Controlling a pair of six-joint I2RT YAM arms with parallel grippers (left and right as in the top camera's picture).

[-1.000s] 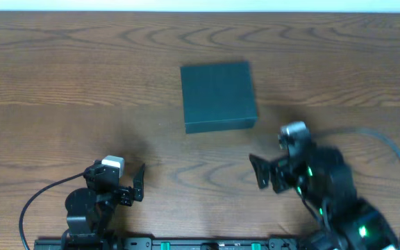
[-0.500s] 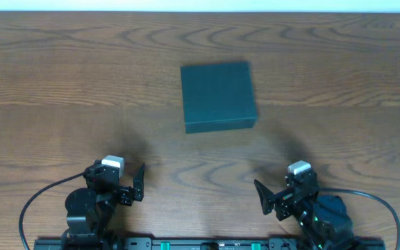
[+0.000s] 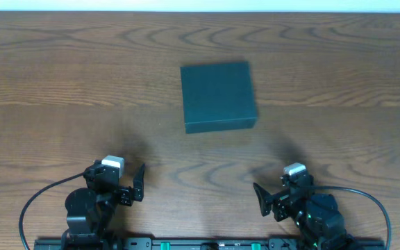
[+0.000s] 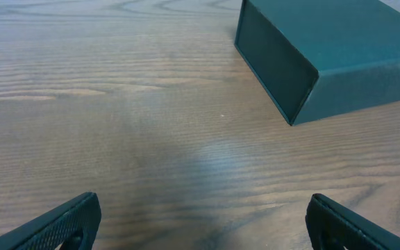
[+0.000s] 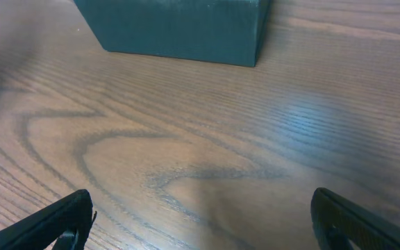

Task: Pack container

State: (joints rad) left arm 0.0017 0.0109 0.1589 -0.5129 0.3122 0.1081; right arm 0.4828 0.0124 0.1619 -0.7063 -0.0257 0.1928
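Overhead, the container (image 3: 218,96) sits shut on the table (image 3: 61,83), at one o'clock from the left gripper (image 3: 119,178) and eleven o'clock from the right gripper (image 3: 282,196), well apart from both.

In the left wrist view the fingers (image 4: 64,223) stand released, spread wide over bare wood. The container (image 4: 332,48) lies at one o'clock, lid and two walls showing.

In the right wrist view the fingers (image 5: 57,223) are equally released. Only the container's (image 5: 179,21) near wall appears, at twelve o'clock.
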